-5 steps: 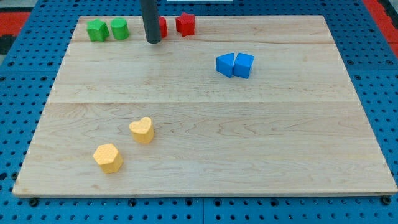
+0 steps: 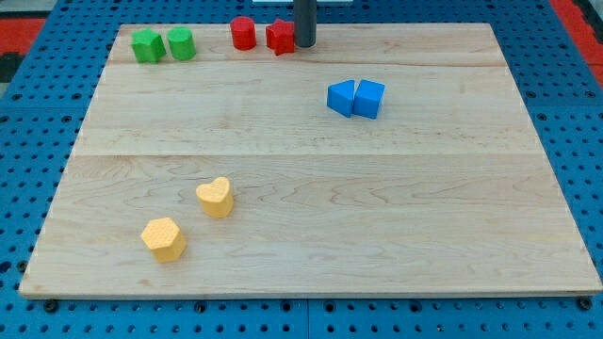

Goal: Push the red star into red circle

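The red star (image 2: 279, 37) sits near the view's top edge of the board. The red circle (image 2: 243, 33), a short cylinder, stands just to its left with a small gap between them. My tip (image 2: 305, 43) is down at the star's right side, touching or almost touching it.
Two green blocks (image 2: 163, 44) sit side by side at the view's top left. Two blue blocks (image 2: 356, 98) touch each other right of centre. A yellow heart (image 2: 216, 197) and a yellow hexagon (image 2: 164, 238) lie at the lower left. The wooden board (image 2: 377, 207) rests on a blue pegboard.
My rod has moved right, from in front of the red circle to the star's right side. The red circle is now uncovered. The blocks have not visibly moved.
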Robot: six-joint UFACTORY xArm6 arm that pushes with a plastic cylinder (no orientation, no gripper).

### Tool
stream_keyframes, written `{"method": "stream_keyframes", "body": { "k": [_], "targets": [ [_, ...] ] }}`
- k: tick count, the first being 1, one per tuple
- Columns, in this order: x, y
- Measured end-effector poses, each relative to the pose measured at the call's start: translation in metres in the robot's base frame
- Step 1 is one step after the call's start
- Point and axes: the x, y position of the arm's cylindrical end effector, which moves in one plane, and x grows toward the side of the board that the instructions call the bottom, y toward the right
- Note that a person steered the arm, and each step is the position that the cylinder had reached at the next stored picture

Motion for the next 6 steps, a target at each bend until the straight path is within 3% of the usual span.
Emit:
{"method": "stream_keyframes", "body": {
  "k": [2,6],
  "targets": [
    [-0.029,-0.016],
    [-0.032,-0.071]
  ]
}}
